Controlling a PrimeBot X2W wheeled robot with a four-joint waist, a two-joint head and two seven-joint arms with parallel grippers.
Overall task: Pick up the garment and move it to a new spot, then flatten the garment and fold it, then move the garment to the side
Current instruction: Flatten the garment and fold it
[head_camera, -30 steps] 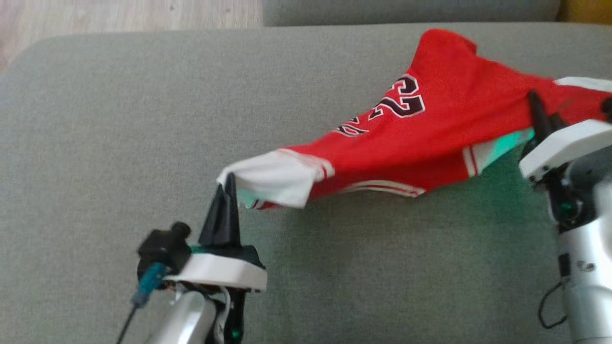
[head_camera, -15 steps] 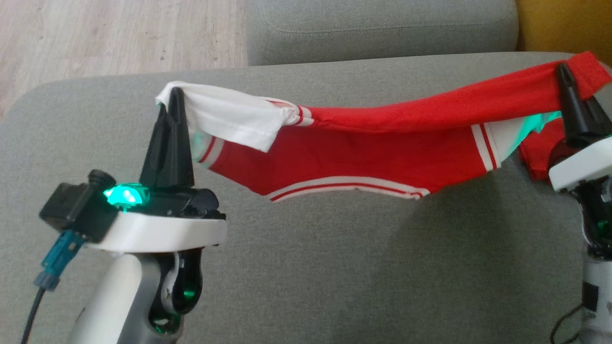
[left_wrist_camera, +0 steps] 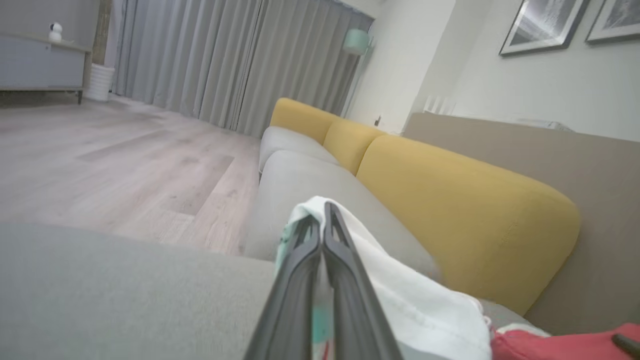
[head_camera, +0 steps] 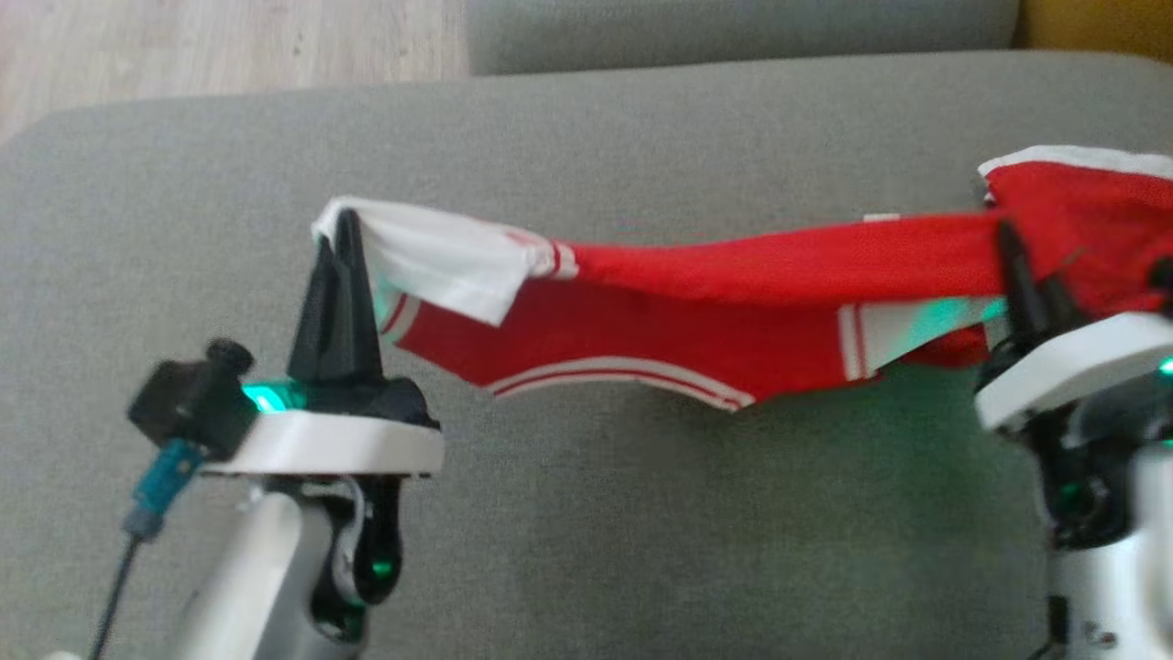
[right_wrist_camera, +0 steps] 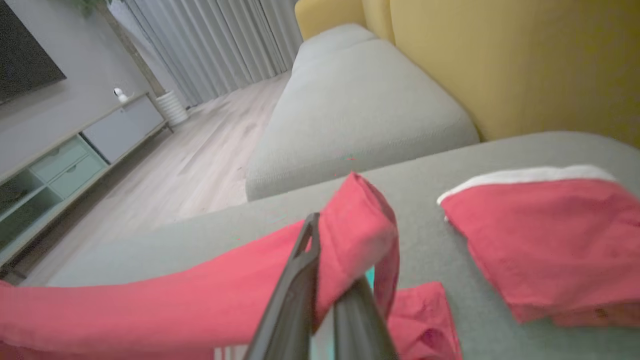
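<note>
Since a second ago the garment (head_camera: 715,312) has gone from a loose drape with its number showing to a band pulled out between the two arms. It also appears to have drawn back from the far edge of the grey seat cushion (head_camera: 596,513) in the last half second, though the camera has shifted too.

In the head view, the left gripper (head_camera: 346,225) is pinched on the white sleeve end above the cushion's left half. The right gripper (head_camera: 1008,236) is clamped on red cloth above its right side. The middle sags between them toward the cushion, and a separate red, white-edged item lies beyond the right gripper.

In the left wrist view, the left gripper (left_wrist_camera: 322,215) has both fingers pressed together, with the garment's (left_wrist_camera: 400,295) white fabric caught between them above the cushion.

In the right wrist view, the right gripper (right_wrist_camera: 320,250) bites a red fold, and the separate red item rests on the cushion to the right of the fingers.

As I judge it, the pick-up is done and the carry to a new spot is under way or ending. Flattening, folding and moving it aside all remain.
</note>
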